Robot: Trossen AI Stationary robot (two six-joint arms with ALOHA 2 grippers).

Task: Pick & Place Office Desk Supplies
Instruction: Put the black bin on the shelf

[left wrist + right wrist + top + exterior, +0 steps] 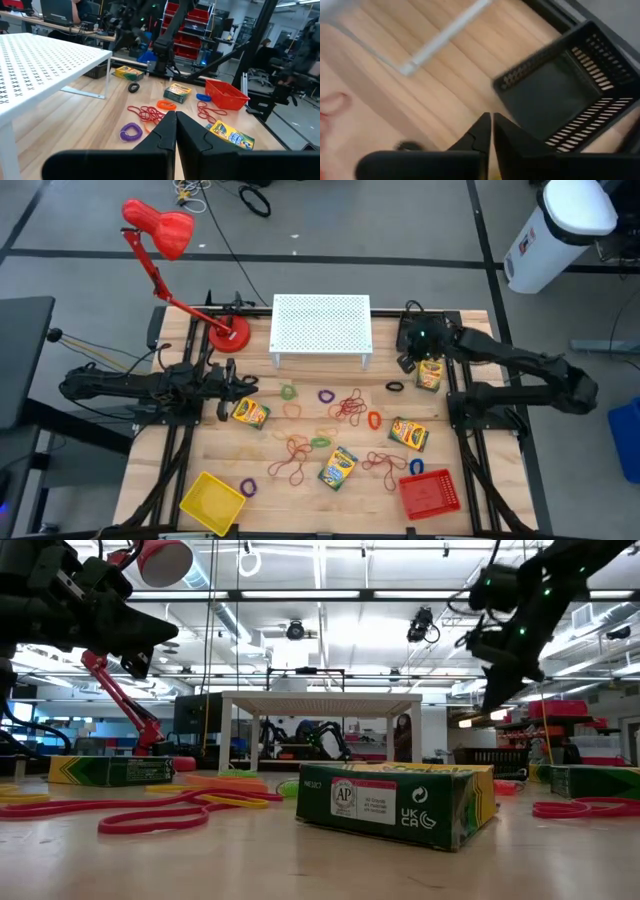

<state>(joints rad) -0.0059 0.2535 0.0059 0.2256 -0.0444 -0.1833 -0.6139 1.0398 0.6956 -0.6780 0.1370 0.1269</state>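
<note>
High view: the left claw (228, 388) is hovering clenched and empty near nine o'clock, just beside a crayon box (250, 413), so the pick appears pending and is calling for reopening. Low view: the right claw (497, 695) is hanging raised at two o'clock. Wrist views: its fingers (487, 131) are just parting, grasping nothing, over the tabletop (450, 75) beside a black basket (559, 92); rubber bands (150, 113) are lying scattered mid-table.

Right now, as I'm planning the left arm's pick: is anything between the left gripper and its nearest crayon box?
Nothing visible does. The shut left gripper hangs just beside the crayon box, with no object between them.
</note>
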